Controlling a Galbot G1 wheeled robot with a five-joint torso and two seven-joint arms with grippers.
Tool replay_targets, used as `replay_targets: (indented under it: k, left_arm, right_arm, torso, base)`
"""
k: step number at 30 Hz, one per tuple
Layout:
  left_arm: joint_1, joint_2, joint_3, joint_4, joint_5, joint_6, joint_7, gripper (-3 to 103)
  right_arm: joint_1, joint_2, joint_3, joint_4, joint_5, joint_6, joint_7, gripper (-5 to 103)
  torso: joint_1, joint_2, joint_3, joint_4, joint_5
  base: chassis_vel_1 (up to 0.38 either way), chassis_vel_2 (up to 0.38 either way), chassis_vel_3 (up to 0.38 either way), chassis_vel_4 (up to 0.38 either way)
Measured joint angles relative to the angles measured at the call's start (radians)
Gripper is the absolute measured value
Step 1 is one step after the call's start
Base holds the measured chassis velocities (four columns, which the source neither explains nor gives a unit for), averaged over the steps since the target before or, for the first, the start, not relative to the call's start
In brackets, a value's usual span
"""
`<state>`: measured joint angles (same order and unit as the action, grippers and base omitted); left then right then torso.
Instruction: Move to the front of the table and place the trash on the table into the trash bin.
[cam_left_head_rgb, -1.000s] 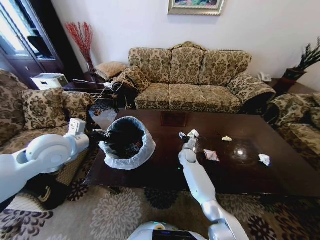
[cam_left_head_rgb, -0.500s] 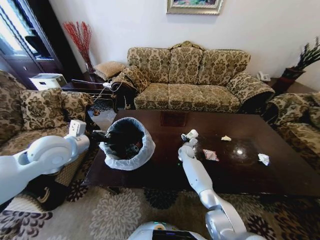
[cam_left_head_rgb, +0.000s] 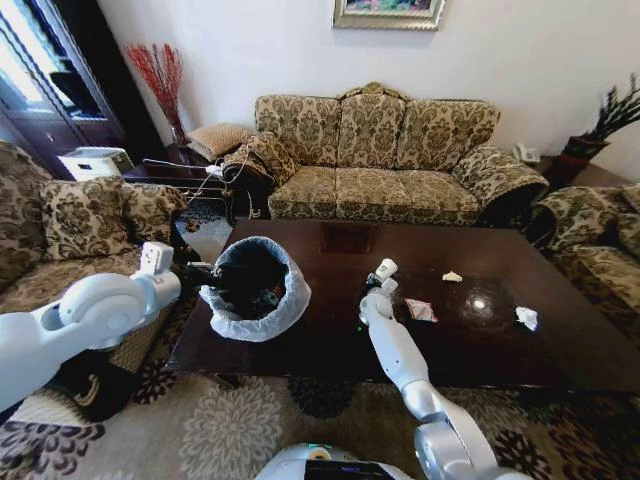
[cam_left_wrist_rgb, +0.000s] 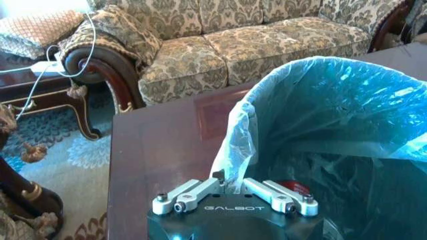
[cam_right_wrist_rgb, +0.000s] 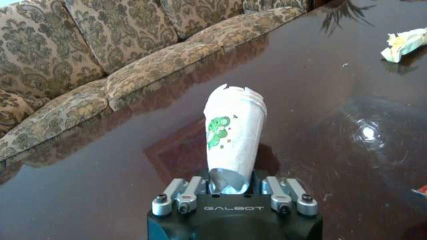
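Paper cup (cam_right_wrist_rgb: 234, 131) in right hand (cam_right_wrist_rgb: 229, 186)

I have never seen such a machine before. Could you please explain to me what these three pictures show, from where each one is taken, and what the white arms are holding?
This is a wheeled robot with two white arms. The wide picture comes from a camera on its head, looking down at the table. The two others come from cameras on its wrists.

The left gripper is closed on the plastic liner at the rim of the trash bin, which stands on the table. The right gripper is closed on the base of a white paper cup with a green print, over the middle of the table.

On the table lie a yellowish scrap, a wrapper and a crumpled white piece.
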<state>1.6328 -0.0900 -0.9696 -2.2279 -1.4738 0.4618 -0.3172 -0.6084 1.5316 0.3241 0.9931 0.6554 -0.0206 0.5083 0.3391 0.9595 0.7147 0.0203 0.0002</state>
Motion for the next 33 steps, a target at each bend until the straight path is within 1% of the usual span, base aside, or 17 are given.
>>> replay_targets:
  k: [1, 6, 8, 9, 10, 11, 13, 14, 15, 18, 19, 22, 23, 25, 28, 32, 33]
  left_arm:
    - [0.0, 0.0, 0.0, 0.0, 0.0, 0.0, 0.0, 0]
    - [0.0, 0.004, -0.002, -0.001, -0.001, 0.0, -0.002, 0]
    - [0.001, 0.007, -0.003, 0.002, -0.002, 0.001, -0.003, 0]
    - [0.002, 0.01, -0.004, 0.005, -0.004, 0.002, -0.003, 0]
    - [0.002, 0.015, -0.007, 0.01, -0.013, 0.005, -0.006, 0]
    - [0.002, 0.015, -0.007, 0.01, -0.013, 0.005, -0.006, 0]
    - [0.002, 0.036, -0.012, 0.027, -0.036, 0.013, -0.009, 0]
    - [0.002, 0.036, -0.012, 0.027, -0.036, 0.013, -0.009, 0]
    - [0.002, 0.051, -0.012, 0.04, -0.047, 0.015, -0.01, 0]
    - [0.0, 0.094, -0.011, 0.072, -0.073, 0.017, -0.014, 0]
    - [0.0, 0.094, -0.011, 0.072, -0.073, 0.017, -0.014, 0]
    - [0.0, 0.12, -0.009, 0.081, -0.105, 0.021, -0.02, 0]
    - [0.0, 0.12, -0.009, 0.081, -0.105, 0.021, -0.02, 0]
    - [0.0, 0.123, -0.009, 0.07, -0.118, 0.022, -0.026, 0]
    - [0.0, 0.123, -0.009, 0.056, -0.122, 0.022, -0.029, 0]
    - [-0.003, 0.113, -0.009, 0.034, -0.131, 0.023, -0.036, 0]
    - [-0.003, 0.113, -0.009, 0.034, -0.131, 0.023, -0.036, 0]
  right_arm:
    - [0.0, 0.0, 0.0, 0.0, 0.0, 0.0, 0.0, 37]
    - [-0.053, -0.01, 0.001, 0.125, -0.006, -0.02, -0.01, 12]
    - [-0.082, -0.016, 0.001, 0.183, -0.008, -0.02, -0.038, 8]
    - [-0.115, -0.022, 0.004, 0.248, -0.014, -0.019, -0.075, 8]
    - [-0.165, -0.029, 0.006, 0.34, -0.03, -0.012, -0.152, 5]
    - [-0.165, -0.029, 0.006, 0.34, -0.03, -0.012, -0.152, 5]
    - [-0.268, -0.059, -0.011, 0.549, -0.073, 0.031, -0.347, 1]
    - [-0.268, -0.059, -0.011, 0.549, -0.073, 0.031, -0.347, 1]
    - [-0.315, -0.083, -0.036, 0.679, -0.077, 0.045, -0.441, 1]
    - [-0.373, -0.135, -0.111, 0.951, -0.044, 0.053, -0.614, 1]
    - [-0.373, -0.135, -0.111, 0.951, -0.044, 0.053, -0.614, 1]
    - [-0.375, -0.174, -0.218, 1.098, -0.003, 0.046, -0.655, 1]
    - [-0.375, -0.174, -0.218, 1.098, -0.003, 0.046, -0.655, 1]
    - [-0.368, -0.192, -0.28, 1.128, 0.017, 0.038, -0.656, 1]
    - [-0.366, -0.199, -0.335, 1.135, -0.009, 0.038, -0.662, 1]
    - [-0.38, -0.193, -0.429, 1.111, -0.103, 0.049, -0.662, 1]
    - [-0.38, -0.193, -0.429, 1.111, -0.103, 0.049, -0.662, 1]
  torso:
    - [0.0, 0.0, 0.0, 0.0, 0.0]
    - [0.0, 0.0, 0.0, 0.0001, 0.0001]
    - [0.0, 0.0, 0.0, 0.0001, -0.0003]
    - [0.0, 0.0, 0.0, 0.0002, -0.0005]
    - [0.0, 0.0, 0.0, 0.0, -0.0005]
    - [0.0, 0.0, 0.0, 0.0, -0.0005]
    - [0.0, 0.0, 0.0, 0.0, -0.0002]
    - [0.0, 0.0, 0.0, 0.0, -0.0002]
    - [0.0, 0.0, 0.0, -0.0004, -0.0003]
    - [0.0, 0.0, 0.0, -0.0003, -0.0005]
    - [0.0, 0.0, 0.0, -0.0003, -0.0005]
    - [0.0, 0.0, 0.0, -0.0001, -0.0005]
    - [0.0, 0.0, 0.0, -0.0001, -0.0005]
    - [0.0, 0.0, 0.0, 0.0, -0.0003]
    - [0.0, 0.0, 0.0, 0.0, -0.0002]
    - [0.0, 0.0, 0.0, 0.0, -0.0003]
    - [0.0, 0.0, 0.0, 0.0, -0.0003]
  base:
    - [0.0, 0.0, 0.0, 0.0]
    - [0.0, 0.0, 0.0, 0.0]
    - [0.0, 0.0, 0.0, 0.0]
    - [0.0, 0.0, 0.0, 0.0]
    - [0.0, 0.0, 0.0, 0.0]
    - [0.0, 0.0, 0.0, 0.0]
    - [0.0, 0.0, 0.0, 0.0]
    - [0.0, 0.0, 0.0, 0.0]
    - [0.0, 0.0, 0.0, 0.0]
    - [0.0, 0.0, 0.0, 0.0]
    - [0.0, 0.0, 0.0, 0.0]
    - [0.0, 0.0, 0.0, 0.0]
    - [0.0, 0.0, 0.0, 0.0]
    - [0.0, 0.0, 0.0, 0.0]
    - [0.0, 0.0, 0.0, 0.0]
    - [0.0, 0.0, 0.0, 0.0]
    - [0.0, 0.0, 0.0, 0.0]
